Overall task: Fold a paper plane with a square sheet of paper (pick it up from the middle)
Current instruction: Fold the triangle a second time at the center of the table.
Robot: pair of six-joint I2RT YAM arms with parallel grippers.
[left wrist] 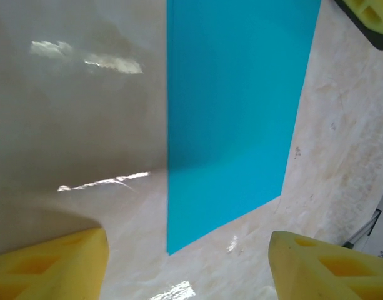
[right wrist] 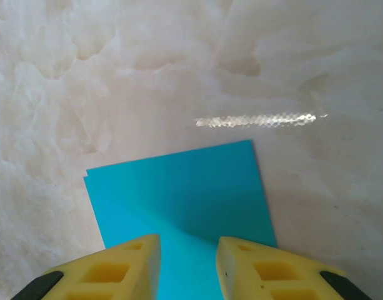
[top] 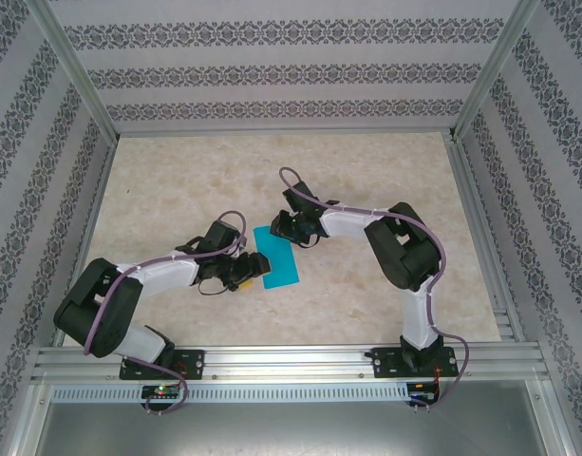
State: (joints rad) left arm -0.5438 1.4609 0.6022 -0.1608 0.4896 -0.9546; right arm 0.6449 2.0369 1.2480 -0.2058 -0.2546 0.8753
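The square sheet of paper (top: 276, 258) is bright cyan and lies flat on the marble tabletop, folded into a narrow rectangle rather than a paper plane. Two layers show at its corner (right wrist: 88, 177). My right gripper (top: 281, 228) hovers over the sheet's far end, open. Its yellow fingers (right wrist: 125, 269) straddle the paper (right wrist: 185, 194), with blue visible between them around (right wrist: 188, 256). My left gripper (top: 245, 273) is open wide at the sheet's near left side. In the left wrist view its gap (left wrist: 188, 265) faces the paper's corner (left wrist: 235, 112) without touching it.
A yellow fingertip of the right gripper (left wrist: 369, 12) shows at the top right corner of the left wrist view. Patterned walls and aluminium frame rails (top: 272, 356) enclose the beige tabletop (top: 224, 171).
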